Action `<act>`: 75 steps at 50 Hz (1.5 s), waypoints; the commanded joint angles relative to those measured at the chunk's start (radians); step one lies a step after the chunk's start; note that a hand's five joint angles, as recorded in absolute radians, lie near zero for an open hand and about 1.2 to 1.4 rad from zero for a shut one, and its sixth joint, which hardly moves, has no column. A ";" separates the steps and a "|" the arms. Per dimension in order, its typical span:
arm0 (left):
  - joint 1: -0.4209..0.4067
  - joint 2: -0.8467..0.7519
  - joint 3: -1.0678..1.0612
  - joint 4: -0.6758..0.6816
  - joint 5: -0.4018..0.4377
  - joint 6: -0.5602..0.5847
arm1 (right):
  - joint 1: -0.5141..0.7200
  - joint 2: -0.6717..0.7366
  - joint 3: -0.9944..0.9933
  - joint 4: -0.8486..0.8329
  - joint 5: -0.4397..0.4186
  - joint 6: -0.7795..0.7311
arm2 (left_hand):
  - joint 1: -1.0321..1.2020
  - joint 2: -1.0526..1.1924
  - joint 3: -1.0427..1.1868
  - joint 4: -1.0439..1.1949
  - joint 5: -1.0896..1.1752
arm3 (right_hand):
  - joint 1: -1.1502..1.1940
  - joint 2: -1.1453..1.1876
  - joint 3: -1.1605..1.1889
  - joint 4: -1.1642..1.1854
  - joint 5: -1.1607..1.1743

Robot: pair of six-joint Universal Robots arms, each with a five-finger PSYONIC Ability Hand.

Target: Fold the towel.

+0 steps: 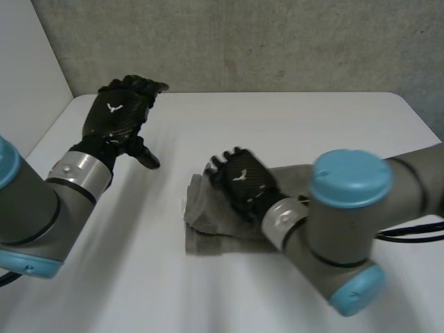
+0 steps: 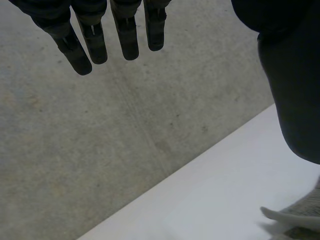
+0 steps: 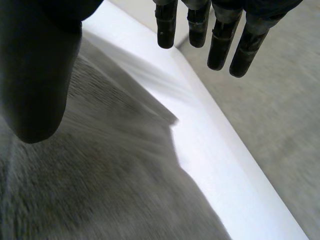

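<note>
The grey towel (image 1: 208, 225) lies folded into a small bundle on the white table (image 1: 312, 132), just in front of the middle. My right hand (image 1: 243, 182) hovers over the towel's top, palm down. In the right wrist view its fingers (image 3: 220, 45) are straight and apart from the thumb, holding nothing, with the towel (image 3: 100, 175) spread beneath the palm. My left hand (image 1: 114, 114) is raised above the table's far left corner, away from the cloth. Its fingers (image 2: 95, 42) hang straight and empty, and a towel corner (image 2: 300, 215) pokes in beyond its thumb.
A grey rough wall (image 1: 277, 41) rises behind the table's far edge, and a white panel (image 1: 28, 62) stands at the left. Bare tabletop (image 1: 139, 277) lies left of the towel and in front of it.
</note>
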 commanded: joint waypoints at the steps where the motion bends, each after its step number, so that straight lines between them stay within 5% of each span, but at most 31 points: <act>1: -0.047 -0.053 0.013 0.001 -0.023 0.001 | -0.129 -0.149 0.172 -0.003 -0.045 0.084 | -0.053 -0.049 -0.045 -0.055 -0.031 | -0.065 -0.071 -0.072 -0.082 -0.060; 8: -0.100 -0.096 0.011 0.001 -0.023 0.006 | -0.342 -0.221 0.375 -0.042 -0.068 0.087 | -0.033 -0.028 -0.024 -0.035 -0.010 | -0.065 -0.071 -0.072 -0.082 -0.060; 18: -0.175 -0.190 -0.007 -0.016 -0.011 0.015 | -0.471 -0.208 0.469 -0.136 -0.119 0.075 | 0.061 0.066 0.070 0.059 0.084 | 0.056 0.050 0.050 0.040 0.061; 25: -0.190 -0.227 -0.035 -0.048 -0.009 0.054 | -0.477 -0.192 0.458 -0.141 -0.124 0.086 | 0.073 0.077 0.082 0.071 0.096 | 0.227 0.221 0.220 0.210 0.232; 35: -0.216 -0.279 -0.035 -0.108 -0.015 0.274 | -0.488 -0.155 0.453 -0.144 -0.125 0.081 | 0.307 0.312 0.316 0.305 0.330 | 0.298 0.292 0.291 0.281 0.303; 40: -0.221 -0.277 -0.035 -0.108 -0.017 0.275 | -0.488 -0.154 0.453 -0.145 -0.125 0.086 | 0.581 0.585 0.589 0.578 0.603 | 0.298 0.292 0.291 0.281 0.303; 47: -0.221 -0.273 -0.035 -0.100 -0.021 0.271 | -0.485 -0.155 0.455 -0.145 -0.125 0.084 | 0.678 0.682 0.686 0.676 0.700 | 0.298 0.292 0.291 0.281 0.303; 58: -0.245 -0.259 -0.042 -0.100 -0.015 0.275 | -0.485 -0.155 0.455 -0.145 -0.125 0.081 | 0.666 0.671 0.675 0.664 0.689 | 0.295 0.289 0.288 0.278 0.300; 62: -0.250 -0.265 -0.042 -0.100 -0.018 0.284 | -0.485 -0.155 0.455 -0.145 -0.124 0.080 | 0.412 0.416 0.420 0.409 0.434 | 0.292 0.286 0.285 0.275 0.297; 75: -0.253 -0.276 0.019 -0.102 -0.020 0.281 | -0.483 -0.155 0.458 -0.147 -0.124 0.078 | 0.399 0.403 0.407 0.397 0.421 | 0.283 0.277 0.276 0.266 0.288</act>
